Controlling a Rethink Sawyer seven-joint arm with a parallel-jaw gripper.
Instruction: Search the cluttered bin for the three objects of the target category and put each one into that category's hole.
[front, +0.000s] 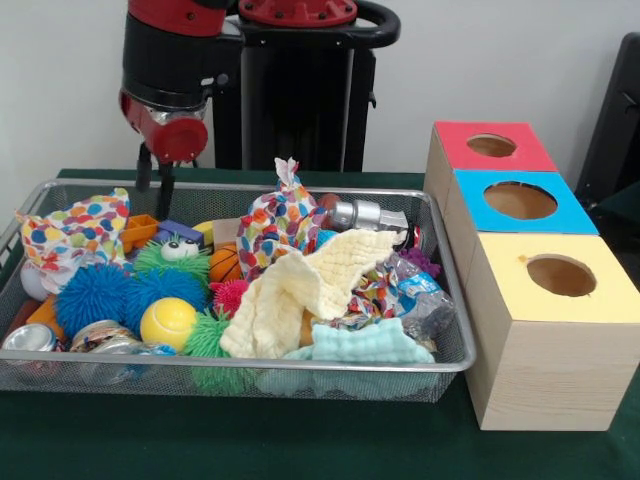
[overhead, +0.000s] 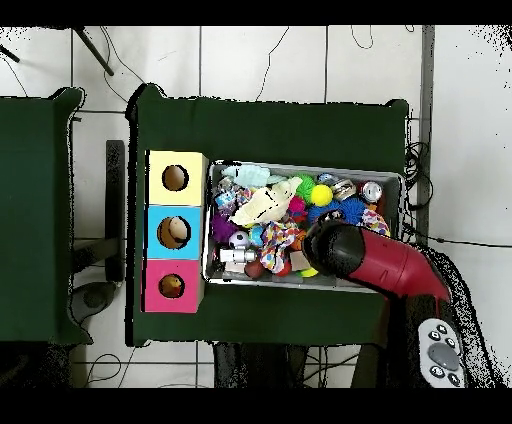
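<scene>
The wire mesh bin (front: 300, 367) stands on the green table, full of mixed clutter; it also shows in the overhead view (overhead: 392, 180). No plush animal toy shows clearly; they are hidden among cloths and balls. The red-topped hole (front: 491, 146) is in the farthest of three wooden boxes right of the bin, and shows in the overhead view (overhead: 172, 286). My gripper (front: 155, 195) hangs at the bin's far left corner, just above the rim, open and empty. In the overhead view the arm's head (overhead: 338, 250) covers it.
The blue-topped box (front: 520, 200) and the yellow-topped box (front: 560, 275) stand in a row with the red one. In the bin lie a pale yellow cloth (front: 300, 290), polka-dot cloths (front: 280, 225), blue spiky balls (front: 95, 295), a yellow tennis ball (front: 168, 322) and cans (front: 30, 338).
</scene>
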